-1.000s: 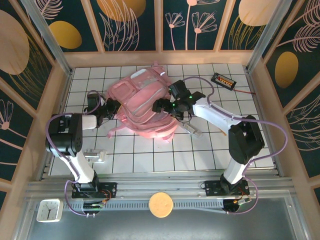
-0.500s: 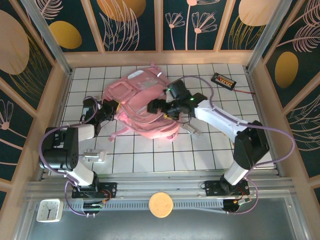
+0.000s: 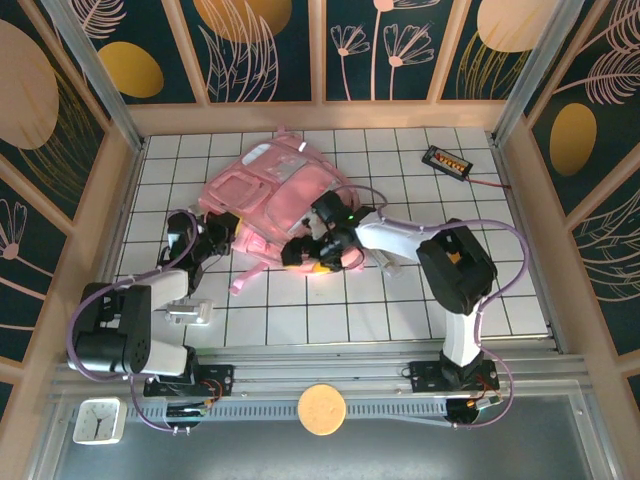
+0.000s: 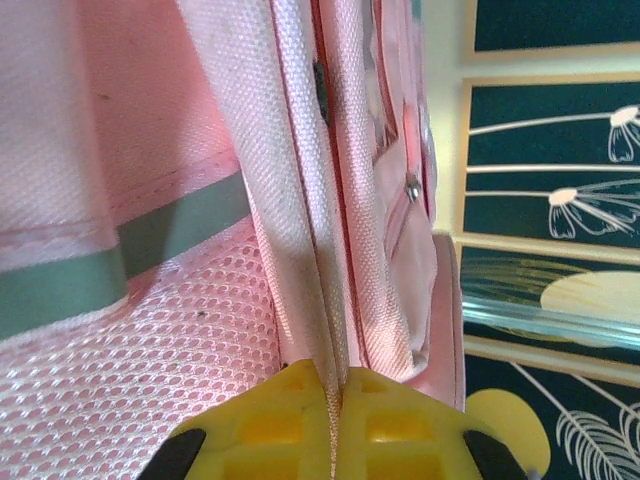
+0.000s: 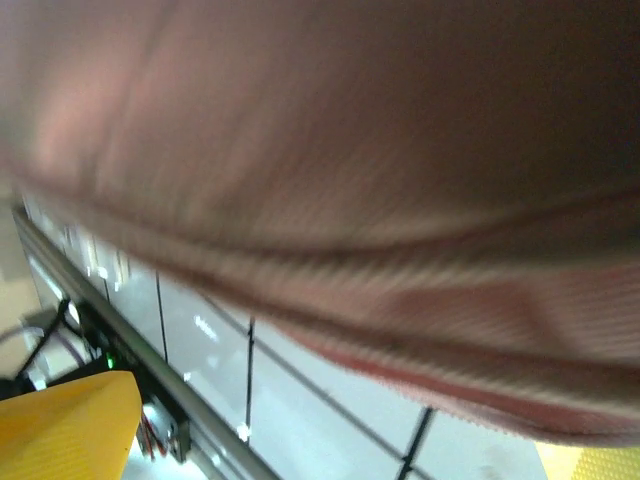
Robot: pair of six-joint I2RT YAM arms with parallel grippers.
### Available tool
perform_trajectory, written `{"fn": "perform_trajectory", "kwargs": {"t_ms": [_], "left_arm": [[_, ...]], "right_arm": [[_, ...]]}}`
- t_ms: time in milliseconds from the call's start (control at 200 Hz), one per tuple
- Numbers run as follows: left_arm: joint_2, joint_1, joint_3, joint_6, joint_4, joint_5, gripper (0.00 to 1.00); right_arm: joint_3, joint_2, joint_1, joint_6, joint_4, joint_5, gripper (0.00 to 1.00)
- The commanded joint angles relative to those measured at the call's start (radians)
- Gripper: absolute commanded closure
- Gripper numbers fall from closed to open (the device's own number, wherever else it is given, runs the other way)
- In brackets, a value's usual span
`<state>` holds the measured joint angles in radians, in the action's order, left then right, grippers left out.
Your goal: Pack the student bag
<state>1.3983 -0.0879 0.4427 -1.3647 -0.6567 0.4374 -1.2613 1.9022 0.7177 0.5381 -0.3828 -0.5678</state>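
the yellow fingertips (image 4: 270, 430) of the left gripper (image 4: 335, 425) are seen pressed together, with a fold of pink fabric pinched between them. the fold is identified as an edge seam of the student bag (image 4: 130, 120). a pale grey-green strip (image 4: 120, 260) and a pink mesh panel (image 4: 120, 390) are noted just beside the pinch.

the yellow fingers (image 5: 60, 425) of the right gripper (image 3: 303, 250) are found spread wide, one at each lower corner of the right wrist view. blurred pink fabric is recorded across the space above them, and nothing is seen clamped between them. the white tiled table (image 5: 300, 400) is visible beneath the fabric.

in the top view the bag is located on the table, left of centre and toward the far side. it is held at its left edge by the left gripper, and its near edge is met by the right gripper. a pink strap (image 3: 243, 277) is seen trailing from the bag toward the near side.

a small black device (image 3: 447, 160) is noted at the far right, well apart from the bag. a small white object (image 3: 188, 313) is noted beside the left arm. a clock (image 3: 97, 420) and a round tan disc (image 3: 321, 408) are recorded on the near ledge.
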Motion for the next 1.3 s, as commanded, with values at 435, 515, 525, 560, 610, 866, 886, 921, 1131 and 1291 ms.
{"fn": "perform_trajectory", "kwargs": {"t_ms": [435,515,525,560,610,866,886,921,1131,1291], "left_arm": [[-0.035,-0.123,0.054,-0.200,-0.109,-0.173,1.00],[-0.030,-0.140,0.077,-0.227,-0.107,-0.181,1.00],[-0.030,-0.142,0.080,-0.232,-0.107,-0.183,1.00],[-0.030,-0.148,0.086,-0.247,-0.106,-0.190,1.00],[-0.036,-0.156,0.095,-0.266,-0.096,-0.204,1.00],[-0.058,-0.168,0.145,-0.278,-0.032,-0.223,1.00],[-0.059,-0.168,0.145,-0.280,-0.031,-0.223,1.00],[-0.060,-0.168,0.148,-0.282,-0.028,-0.221,1.00],[-0.065,-0.169,0.153,-0.290,-0.012,-0.210,1.00],[-0.062,-0.175,0.160,-0.292,-0.009,-0.207,1.00]], "right_arm": [[-0.132,-0.219,0.123,0.100,-0.278,0.546,0.19],[-0.145,-0.209,0.175,0.099,-0.226,0.604,0.30],[-0.149,-0.207,0.178,0.100,-0.220,0.606,0.31],[-0.166,-0.190,0.185,0.110,-0.196,0.607,0.37],[-0.182,-0.167,0.191,0.113,-0.163,0.602,0.39],[-0.200,-0.087,0.195,0.180,-0.030,0.680,0.49],[-0.198,-0.083,0.194,0.181,-0.018,0.682,0.50],[-0.191,-0.074,0.191,0.186,0.005,0.679,0.50],[-0.175,-0.042,0.165,0.212,0.103,0.713,0.50],[-0.202,0.011,0.135,0.228,0.123,0.694,0.51]]}}
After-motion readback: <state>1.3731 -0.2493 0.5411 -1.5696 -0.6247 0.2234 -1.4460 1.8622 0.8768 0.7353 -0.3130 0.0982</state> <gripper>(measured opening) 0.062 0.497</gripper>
